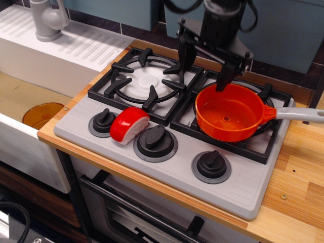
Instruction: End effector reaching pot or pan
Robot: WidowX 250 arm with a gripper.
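The bright orange toy saucepan [229, 112] sits on the right burner of the toy stove, its light-grey handle [299, 115] pointing right. My black gripper [203, 71] hangs over the pan's back-left rim with its two thin fingers spread apart. The right finger [223, 78] ends right at the pan's far rim; the left finger [183, 55] is over the grate gap between the burners. The gripper is open and holds nothing.
A red-and-white toy food piece [128, 124] lies by the left knobs. Three black knobs [155, 140] line the stove front. An amber bowl [41, 114] sits in the sink at left, a grey faucet [46, 19] behind it. The wooden counter edge [298, 167] is at right.
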